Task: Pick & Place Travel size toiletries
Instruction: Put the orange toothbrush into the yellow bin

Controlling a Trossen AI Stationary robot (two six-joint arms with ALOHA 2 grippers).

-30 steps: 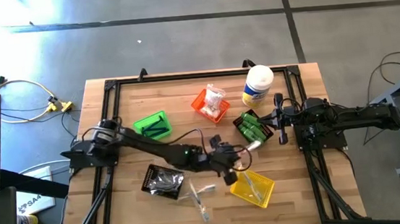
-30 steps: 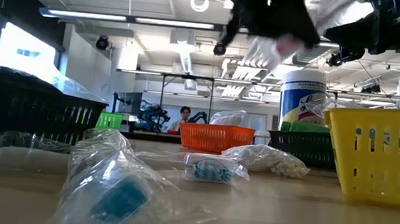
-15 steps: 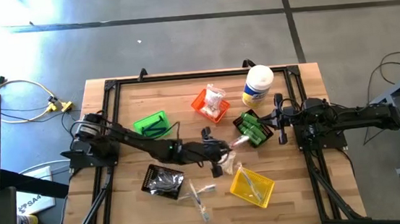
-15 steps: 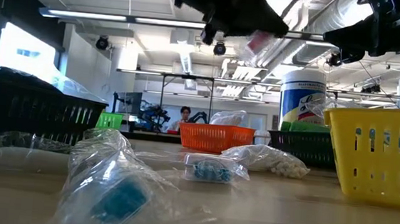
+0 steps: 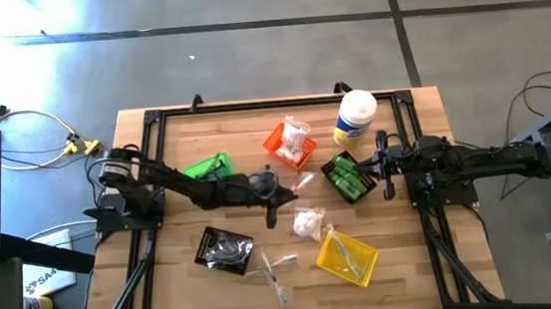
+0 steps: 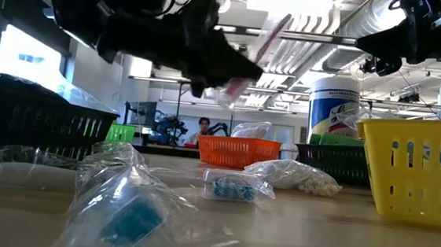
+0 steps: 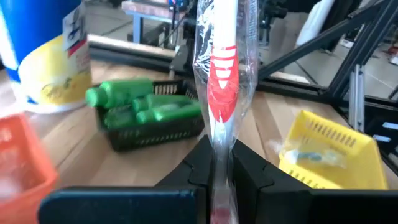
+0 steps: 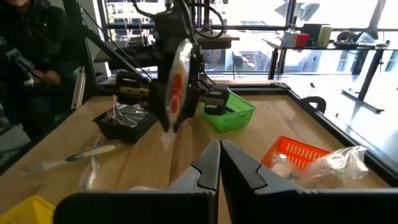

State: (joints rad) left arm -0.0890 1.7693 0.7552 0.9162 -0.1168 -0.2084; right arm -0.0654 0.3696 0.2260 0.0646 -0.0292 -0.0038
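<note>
**Left gripper lifts a wrapped toothbrush over the table's middle**

Seen from above, the wooden table (image 5: 189,252) sits in a black frame on a grey floor, with cables trailing off to its left. On it stand a green bin (image 5: 208,169), an orange bin (image 5: 288,143), a black bin of green bottles (image 5: 348,177), a yellow bin (image 5: 348,258), another black bin (image 5: 224,250) and a white canister (image 5: 355,117). The left gripper (image 5: 293,185) reaches to mid-table, closed on a clear-wrapped toothbrush (image 5: 303,182). A white packet (image 5: 308,222) lies just below it. The right gripper (image 5: 386,165) waits above the bin of green bottles.

At table height, a workshop room with ceiling lights stretches behind, and a person (image 6: 202,127) sits far off. The toothbrush (image 6: 251,51) hangs well above the wood, slanting up from the left gripper (image 6: 228,81). Clear wrapped items (image 6: 131,207) lie in front.

From the left wrist, the fingers (image 7: 200,163) pinch the toothbrush handle (image 7: 224,81), upright in its wrap, with the green bottles (image 7: 146,106) and yellow bin (image 7: 326,152) beyond.

From the right wrist, its own fingers (image 8: 208,163) are pressed together, empty; the toothbrush (image 8: 176,84) hangs ahead, well apart.
</note>
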